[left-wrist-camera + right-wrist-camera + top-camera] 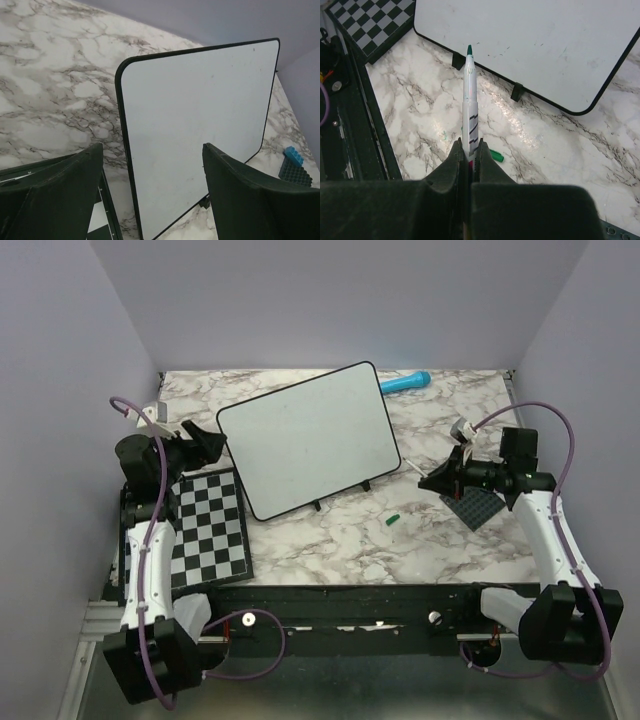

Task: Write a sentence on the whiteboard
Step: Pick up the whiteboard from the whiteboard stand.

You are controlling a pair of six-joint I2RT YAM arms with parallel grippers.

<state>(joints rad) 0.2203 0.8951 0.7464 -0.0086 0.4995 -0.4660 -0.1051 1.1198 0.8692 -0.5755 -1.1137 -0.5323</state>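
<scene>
- The whiteboard (310, 435) stood at the middle of the marble table, propped on small black feet along its near long edge. Its left end was just beside the checkerboard (210, 530).
- In the top view its long axis ran roughly from 8 to 2 o'clock, with the writing face turned up and toward 6 o'clock, facing the arms.
- No sentence showed on it. The face was blank apart from faint specks.
- Judged from its thin rim and panel, the board was probably light, stiff and glossy. On such small feet it would likely skate or rock back under pen pressure.
- The safest hold looked like the black rim at the left short edge, where pinching would smear nothing.
- The left gripper (150, 150) hung at that edge with its jaws spread wide and holding nothing.
- The right gripper (469, 150) was clamped on the rear of an uncapped green-tipped marker (469, 100).
- In the top view the marker pointed toward about 10 o'clock, at the board's near right corner. Its tip was close to the board's edge but apparently not touching the face.
- Held so far back, the smooth barrel might pivot in the jaws, so light contact seemed wise.
- The green cap (392, 521) lay on the table at about 4 to 5 o'clock from the board's middle.
</scene>
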